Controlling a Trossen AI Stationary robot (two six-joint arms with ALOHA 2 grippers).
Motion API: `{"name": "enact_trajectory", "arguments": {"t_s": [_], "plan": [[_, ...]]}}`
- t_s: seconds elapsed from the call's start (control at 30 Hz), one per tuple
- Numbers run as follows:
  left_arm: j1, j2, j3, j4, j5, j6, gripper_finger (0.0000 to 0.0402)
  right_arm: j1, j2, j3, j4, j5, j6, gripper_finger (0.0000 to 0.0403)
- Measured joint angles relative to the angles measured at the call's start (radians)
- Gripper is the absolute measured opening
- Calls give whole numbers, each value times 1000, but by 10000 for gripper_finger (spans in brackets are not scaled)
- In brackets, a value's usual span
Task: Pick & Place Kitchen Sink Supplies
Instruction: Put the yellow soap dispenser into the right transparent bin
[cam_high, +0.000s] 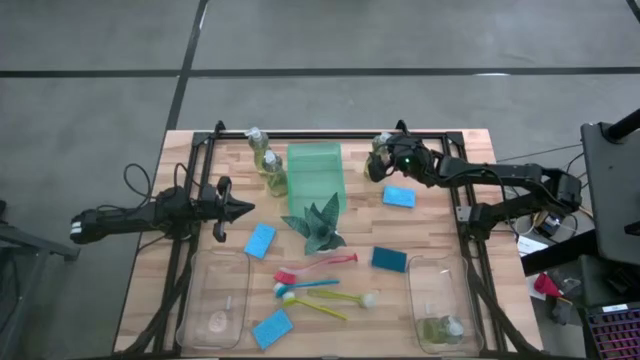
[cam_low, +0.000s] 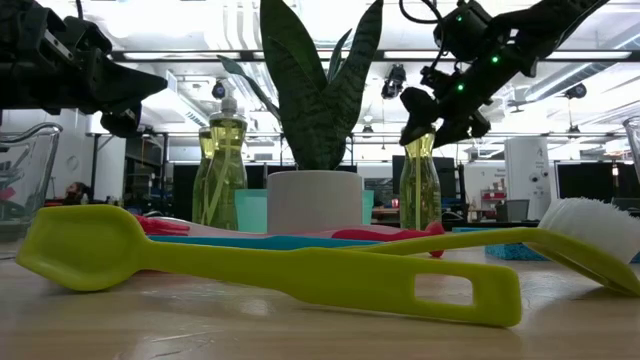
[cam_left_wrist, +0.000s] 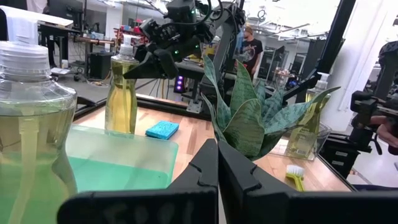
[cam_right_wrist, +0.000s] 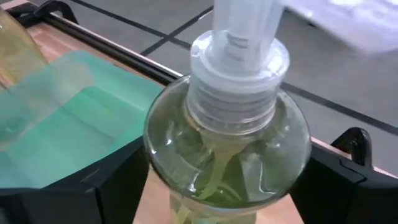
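from above, the right gripper sits at the far edge of the wooden table, over a soap bottle beside the green tray. the left gripper hovers near a blue sponge, fingers pressed together, holding nothing. two more bottles stand left of the tray; a fourth bottle stands in the right clear bin. the brushes lie near the front, by the plant.

at table height, the right gripper is at the neck of the bottle, a yellow brush lying in front, a lit workshop behind.

from the left wrist, its fingers meet; people stand in the room.

from the right wrist, the dark fingers flank the bottle on both sides, closing on its shoulders.
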Motion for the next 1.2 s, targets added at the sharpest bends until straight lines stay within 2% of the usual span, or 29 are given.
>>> {"name": "enact_trajectory", "arguments": {"t_s": [0.3,0.7,0.87,1.07,1.2], "plan": [[0,0,0,0,0,0,0,0,-5,0,6,1,-10,257],[0,0,0,0,0,0,0,1,-76,-2,-5,-18,-33,253],[0,0,0,0,0,0,0,3,-150,-2,-32,-97,-32,253],[0,0,0,0,0,0,0,5,-267,-2,-78,-290,-37,253],[0,0,0,0,0,0,0,25,-355,-2,-120,-376,-55,253]]}}
